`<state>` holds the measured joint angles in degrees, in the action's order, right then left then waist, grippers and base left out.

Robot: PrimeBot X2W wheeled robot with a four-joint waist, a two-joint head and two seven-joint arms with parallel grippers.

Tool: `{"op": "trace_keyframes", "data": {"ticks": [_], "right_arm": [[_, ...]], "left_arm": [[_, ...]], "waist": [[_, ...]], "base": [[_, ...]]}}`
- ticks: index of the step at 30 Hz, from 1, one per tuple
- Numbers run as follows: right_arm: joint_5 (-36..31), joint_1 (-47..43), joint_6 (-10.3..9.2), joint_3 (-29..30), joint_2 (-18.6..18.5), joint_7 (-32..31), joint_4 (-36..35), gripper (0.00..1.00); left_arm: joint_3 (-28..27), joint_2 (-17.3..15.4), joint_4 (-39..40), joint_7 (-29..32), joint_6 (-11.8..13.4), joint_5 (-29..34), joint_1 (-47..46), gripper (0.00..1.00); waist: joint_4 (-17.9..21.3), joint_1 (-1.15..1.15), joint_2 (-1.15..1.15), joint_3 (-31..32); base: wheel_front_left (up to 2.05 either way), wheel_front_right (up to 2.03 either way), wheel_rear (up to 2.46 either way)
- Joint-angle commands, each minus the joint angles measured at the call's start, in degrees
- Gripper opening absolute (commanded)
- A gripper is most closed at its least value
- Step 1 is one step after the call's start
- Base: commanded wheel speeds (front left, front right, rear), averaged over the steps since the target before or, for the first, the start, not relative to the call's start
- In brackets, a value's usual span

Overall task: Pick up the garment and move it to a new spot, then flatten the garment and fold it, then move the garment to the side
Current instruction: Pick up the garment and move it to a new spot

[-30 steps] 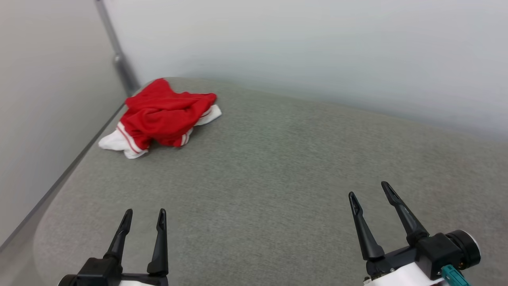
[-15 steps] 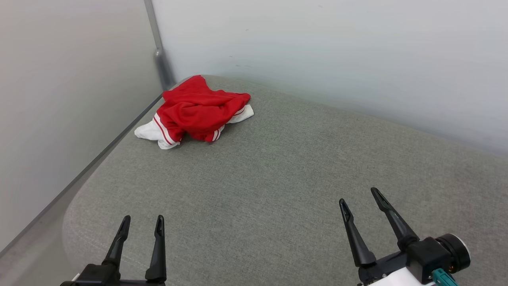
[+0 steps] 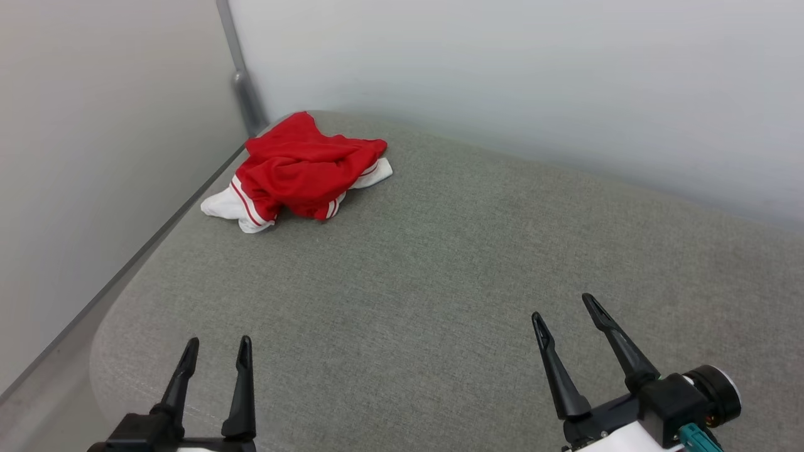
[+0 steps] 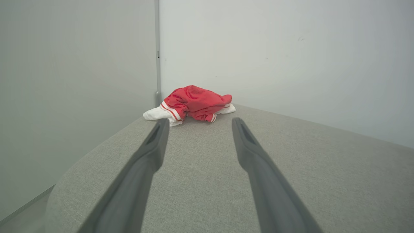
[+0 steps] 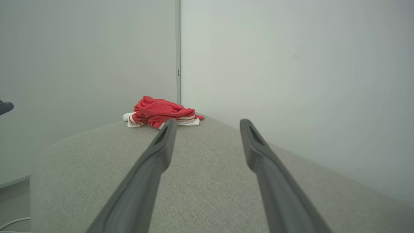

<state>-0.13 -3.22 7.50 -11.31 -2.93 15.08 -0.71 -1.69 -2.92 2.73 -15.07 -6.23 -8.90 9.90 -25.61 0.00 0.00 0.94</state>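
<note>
The garment (image 3: pixel 301 169) lies crumpled in a heap at the far left corner of the grey fabric surface (image 3: pixel 440 263), red cloth on top and white striped sleeves poking out at its sides. Its lettering is hidden in the folds. My left gripper (image 3: pixel 217 346) hovers open at the near left edge, far short of the garment. My right gripper (image 3: pixel 565 307) is open at the near right, nothing between its fingers. The garment (image 4: pixel 192 103) sits straight ahead beyond the left gripper (image 4: pixel 197 121), and the garment (image 5: pixel 160 115) lies ahead and left of the right gripper (image 5: pixel 207 122).
Pale walls stand close along the left and the back of the surface, meeting at a grey corner strip (image 3: pixel 242 94) just behind the garment. The surface's rounded near-left corner (image 3: pixel 107 351) drops to a grey floor. A white cable (image 5: pixel 13 223) lies on the floor.
The head camera has shifted, so the garment sits a little left and up in the picture compared with half a second ago. Both grippers stay open and the garment has not moved.
</note>
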Motion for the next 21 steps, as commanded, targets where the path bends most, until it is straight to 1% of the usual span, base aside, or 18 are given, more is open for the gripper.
{"op": "trace_keyframes", "data": {"ticks": [1,2,4,7,9,11,13,16,18,21], "right_arm": [[-0.9,1.1,-0.02,-0.1,0.1,0.1,-0.4,1.0],[-1.4,1.4,-0.02,-0.2,0.1,0.1,-0.7,1.0],[-2.0,2.3,-0.03,0.0,-0.2,0.1,-1.1,1.0],[-2.9,3.7,-0.03,-0.2,-1.3,0.1,-1.9,1.0],[-3.0,4.7,-0.03,-0.2,-2.2,0.1,-2.6,1.0],[-3.1,5.7,-0.03,-0.1,-3.0,0.1,-3.2,1.0],[-3.1,6.5,-0.03,-0.2,-3.9,0.1,-3.8,1.0],[-3.2,7.9,-0.02,-0.2,-4.9,0.1,-4.7,1.0],[-3.2,8.8,-0.02,-0.2,-5.5,0.1,-5.2,1.0],[-3.5,10.1,-0.03,-0.5,-6.4,0.1,-5.9,1.0]], "left_arm": [[-0.5,0.1,0.0,-0.2,-0.3,-0.5,-1.6,1.0],[-0.7,0.1,0.0,-0.2,-0.4,-0.6,-2.1,1.0],[-0.1,0.1,-0.4,-0.2,-0.8,1.7,-3.4,1.0],[0.1,-0.1,-2.1,-0.2,-1.0,1.6,-6.2,1.0],[-0.2,-1.0,-3.6,-0.2,-1.1,0.7,-9.0,1.0],[0.7,-3.0,-5.8,-0.2,-1.2,-0.4,-12.3,1.0],[2.0,-5.8,-8.5,-0.2,-1.2,-2.9,-16.0,1.0],[5.0,-11.5,-13.3,0.9,-1.2,-7.7,-22.5,1.0],[7.1,-15.7,-15.7,3.9,-1.2,-11.9,-27.4,1.0],[10.0,-22.4,-17.9,10.4,-1.2,-18.7,-34.2,1.0]], "waist": [[0.6,0.0,0.0,-1.4],[0.8,0.0,0.0,-2.3],[1.5,0.0,0.0,-4.3],[3.2,0.0,0.0,-8.1],[4.4,0.0,0.0,-10.7],[5.6,0.0,0.0,-13.2],[6.9,0.0,0.0,-15.8],[8.6,0.0,0.0,-19.3],[9.8,0.0,0.0,-21.5],[11.4,0.0,0.0,-25.0]], "base": [[0.0,0.0,0.0],[0.0,0.0,0.0],[0.0,0.0,0.0],[0.0,0.0,0.0],[0.0,0.0,0.0],[0.0,0.0,0.0],[0.0,0.0,0.0],[0.0,0.0,0.0],[0.0,0.0,0.0],[0.0,0.0,0.0]]}}
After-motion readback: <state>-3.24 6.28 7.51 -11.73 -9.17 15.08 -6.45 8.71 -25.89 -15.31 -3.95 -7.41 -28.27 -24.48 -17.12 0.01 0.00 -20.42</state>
